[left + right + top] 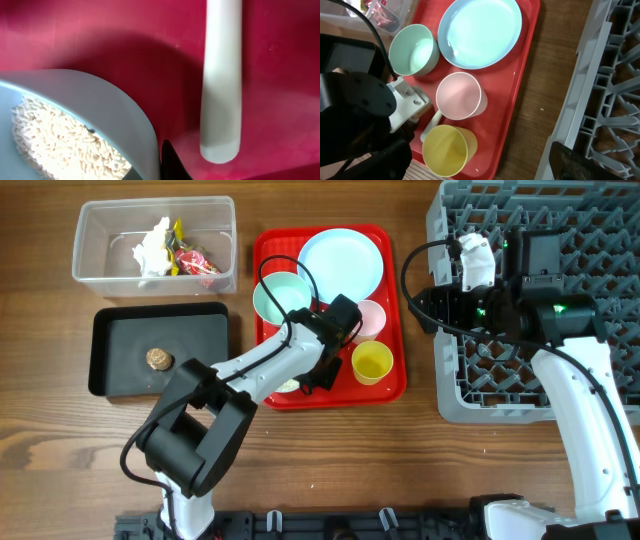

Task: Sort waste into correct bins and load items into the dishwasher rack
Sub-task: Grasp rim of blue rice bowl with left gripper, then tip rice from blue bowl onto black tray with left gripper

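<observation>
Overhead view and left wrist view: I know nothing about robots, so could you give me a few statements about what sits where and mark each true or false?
1. The brown food piece lies in the black tray. True.
2. The yellow cup stands in the clear tub. False: it stands on the red tray, beside the pink cup.
3. The crumpled tissue is in the clear tub. True.
4. The bowl in the left wrist view is empty. False: it holds white rice grains.
</observation>
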Robot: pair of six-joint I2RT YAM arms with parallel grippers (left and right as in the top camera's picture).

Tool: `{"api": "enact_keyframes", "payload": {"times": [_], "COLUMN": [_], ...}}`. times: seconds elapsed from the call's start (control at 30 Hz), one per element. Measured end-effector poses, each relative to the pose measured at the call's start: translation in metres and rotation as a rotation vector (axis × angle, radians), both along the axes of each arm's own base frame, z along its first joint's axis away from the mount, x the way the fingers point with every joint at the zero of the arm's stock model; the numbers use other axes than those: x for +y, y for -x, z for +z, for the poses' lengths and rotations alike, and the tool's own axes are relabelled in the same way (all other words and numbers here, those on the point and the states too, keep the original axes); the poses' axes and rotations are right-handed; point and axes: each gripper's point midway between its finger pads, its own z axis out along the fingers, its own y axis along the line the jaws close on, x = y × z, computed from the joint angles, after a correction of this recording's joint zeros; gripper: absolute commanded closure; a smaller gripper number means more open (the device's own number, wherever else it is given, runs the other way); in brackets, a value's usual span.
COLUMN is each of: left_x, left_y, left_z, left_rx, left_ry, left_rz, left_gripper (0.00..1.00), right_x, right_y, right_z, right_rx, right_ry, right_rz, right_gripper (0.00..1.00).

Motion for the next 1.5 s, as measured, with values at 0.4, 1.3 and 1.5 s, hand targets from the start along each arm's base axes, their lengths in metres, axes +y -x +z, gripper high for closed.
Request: {"api": "enact_keyframes", "payload": {"times": [0.4, 1.3, 1.5], "left_x": [-0.004, 0.147, 0.155], "left_y": [-0.004, -0.070, -0.062], "left_z": [0.017, 0.148, 0.142], "left_rx": [-0.027, -0.044, 0.070], "left_ry": [0.027, 0.718, 0.933], "left_rz": [0.007, 0.487, 0.460], "left_gripper": [0.96, 0.96, 0.96], "right_x": [0.000, -0.003, -0.004], "right_y": [0.000, -0.001, -0.001], "right_z": [0.000, -0.001, -0.001], "right_rx": [0.000, -0.001, -0.001], "right_ry": [0.001, 0.017, 0.019], "right_rz": [-0.001, -0.012, -0.013], "right_gripper": [0.09, 0.09, 0.09]}}
